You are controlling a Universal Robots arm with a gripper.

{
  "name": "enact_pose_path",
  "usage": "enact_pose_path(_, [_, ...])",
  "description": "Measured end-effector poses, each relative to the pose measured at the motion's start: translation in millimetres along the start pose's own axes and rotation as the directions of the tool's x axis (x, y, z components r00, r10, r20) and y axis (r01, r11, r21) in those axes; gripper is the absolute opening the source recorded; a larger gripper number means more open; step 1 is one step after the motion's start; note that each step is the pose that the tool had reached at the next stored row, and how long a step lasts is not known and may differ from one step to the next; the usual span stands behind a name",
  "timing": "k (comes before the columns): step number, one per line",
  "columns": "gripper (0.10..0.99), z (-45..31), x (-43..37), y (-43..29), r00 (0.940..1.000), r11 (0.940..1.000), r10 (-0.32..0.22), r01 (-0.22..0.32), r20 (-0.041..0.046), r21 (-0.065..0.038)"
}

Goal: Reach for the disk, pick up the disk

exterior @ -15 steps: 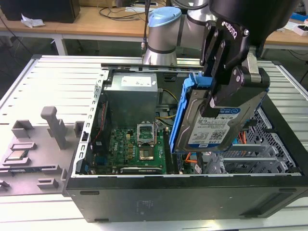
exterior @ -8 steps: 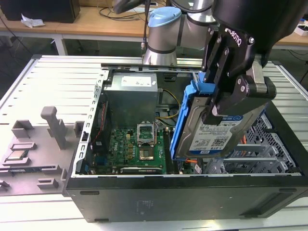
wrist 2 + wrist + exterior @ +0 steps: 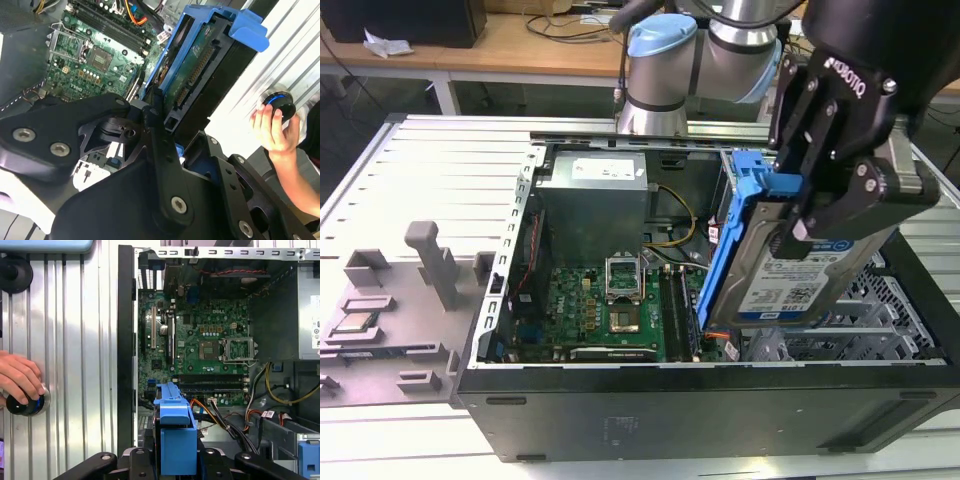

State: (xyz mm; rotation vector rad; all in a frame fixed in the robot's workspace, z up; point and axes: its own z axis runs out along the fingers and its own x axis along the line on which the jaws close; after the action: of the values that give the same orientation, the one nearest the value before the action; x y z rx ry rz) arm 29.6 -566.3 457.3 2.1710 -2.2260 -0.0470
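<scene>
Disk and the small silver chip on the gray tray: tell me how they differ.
The disk is tilted on edge above the open case, gripped by the end effector; the chip lies flat in a recess of the gray tray. The disk is much larger and rectangular, the chip small and square. The disk has a blue bracket and a white-and-blue label; the chip is bare. Both are silver metal.

In the second wrist view we see the black hand [image 3: 150,150] closed on the disk [image 3: 200,75], whose blue bracket [image 3: 247,27] frames a circuit board side with a connector row. The disk is lifted clear, tilted, above the green motherboard [image 3: 95,50] with its empty CPU socket [image 3: 100,57]. A person's hand [image 3: 272,130] grips a round black knob [image 3: 280,102] on the ribbed surface [image 3: 290,55].
</scene>
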Motion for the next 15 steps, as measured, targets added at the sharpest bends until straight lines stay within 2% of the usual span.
enact_pose_path(1, [0.365,-0.2,-0.1,-5.1,1.0000,1.0000,0.000,0.000,0.0000,0.000])
enact_pose_path(4, [0.365,-0.5,-0.3,-11.3,1.0000,1.0000,0.000,0.000,0.0001,0.000])
enact_pose_path(7, [0.365,-1.0,-0.6,-23.2,1.0000,1.0000,0.000,0.000,0.0000,0.000])
enact_pose_path(10, [0.365,-1.2,-0.7,-29.4,1.0000,1.0000,0.000,0.000,0.0001,0.000])
enact_pose_path(15, [0.365,-1.8,-1.1,-44.5,1.0000,1.0000,0.000,0.000,0.0000,0.000])
